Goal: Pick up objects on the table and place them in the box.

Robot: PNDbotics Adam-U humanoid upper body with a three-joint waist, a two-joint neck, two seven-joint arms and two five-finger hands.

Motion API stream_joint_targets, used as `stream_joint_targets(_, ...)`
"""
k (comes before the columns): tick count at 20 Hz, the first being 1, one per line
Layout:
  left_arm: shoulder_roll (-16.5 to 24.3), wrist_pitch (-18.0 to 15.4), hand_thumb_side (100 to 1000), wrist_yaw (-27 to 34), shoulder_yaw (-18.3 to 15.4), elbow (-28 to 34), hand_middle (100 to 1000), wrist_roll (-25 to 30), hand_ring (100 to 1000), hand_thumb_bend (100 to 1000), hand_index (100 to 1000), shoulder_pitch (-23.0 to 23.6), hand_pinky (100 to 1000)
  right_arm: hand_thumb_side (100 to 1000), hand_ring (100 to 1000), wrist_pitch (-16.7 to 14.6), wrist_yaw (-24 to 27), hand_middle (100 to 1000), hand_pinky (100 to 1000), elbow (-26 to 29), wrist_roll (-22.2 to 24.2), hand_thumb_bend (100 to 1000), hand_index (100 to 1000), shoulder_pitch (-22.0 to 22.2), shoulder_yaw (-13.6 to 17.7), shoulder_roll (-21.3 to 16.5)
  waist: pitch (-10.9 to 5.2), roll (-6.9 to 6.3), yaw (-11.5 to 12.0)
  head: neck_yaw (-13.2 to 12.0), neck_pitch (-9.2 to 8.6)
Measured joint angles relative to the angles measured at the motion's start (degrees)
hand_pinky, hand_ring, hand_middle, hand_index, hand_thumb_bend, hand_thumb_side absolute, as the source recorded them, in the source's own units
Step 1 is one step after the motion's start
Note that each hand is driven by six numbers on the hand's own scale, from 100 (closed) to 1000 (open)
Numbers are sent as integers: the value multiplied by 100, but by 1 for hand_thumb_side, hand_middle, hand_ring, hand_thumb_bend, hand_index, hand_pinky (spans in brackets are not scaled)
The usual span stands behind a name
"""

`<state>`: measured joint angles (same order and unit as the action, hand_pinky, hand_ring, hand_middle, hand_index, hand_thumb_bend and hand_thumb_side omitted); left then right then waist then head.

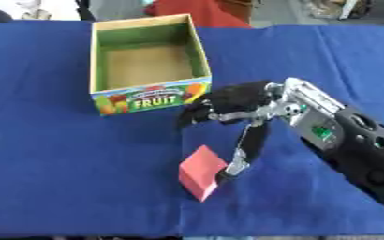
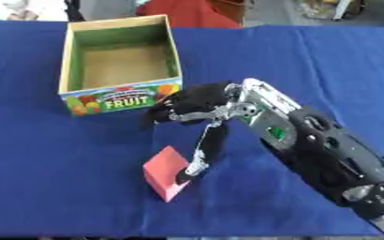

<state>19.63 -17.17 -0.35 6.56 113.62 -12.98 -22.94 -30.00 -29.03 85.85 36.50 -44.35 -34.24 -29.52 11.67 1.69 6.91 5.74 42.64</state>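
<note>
Down on the blue cloth [image 1: 64, 178] one red block [image 1: 200, 171] lies near one empty box [image 1: 150, 101], the right hand [image 1: 232, 101] touching it with its thumb, fingers half-curled, holding nothing

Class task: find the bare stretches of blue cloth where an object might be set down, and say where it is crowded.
Free: the cloth left of the red block, below the FRUIT box; also the stretch right of the box, above the right hand. The box is empty too. Crowded: between box front and block, where the hand's fingers reach down to the block.
</note>
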Motion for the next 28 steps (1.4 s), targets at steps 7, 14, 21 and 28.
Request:
stream_joint_targets(7,0,19,872,-20,0,0,817,19,802,100,844,20,548,636,880,58,226,906,932,152,58,594,974,-37,-10,-97,-2,13,-12,-1,0)
stream_joint_targets(14,0,22,869,-20,0,0,818,36,802,100,844,22,548,612,889,14,147,915,941,139,14,596,980,-37,-148,-107,-2,12,-11,24,2)
stream_joint_targets(21,0,26,869,-20,0,0,820,54,803,100,845,22,547,608,901,-73,-78,923,966,93,-73,598,1000,-36,-185,-104,1,14,16,47,2)
stream_joint_targets(28,0,27,870,-20,0,0,821,56,804,100,845,23,546,609,903,-163,-305,928,966,-27,-163,599,1000,1,-218,-88,37,16,24,55,2)
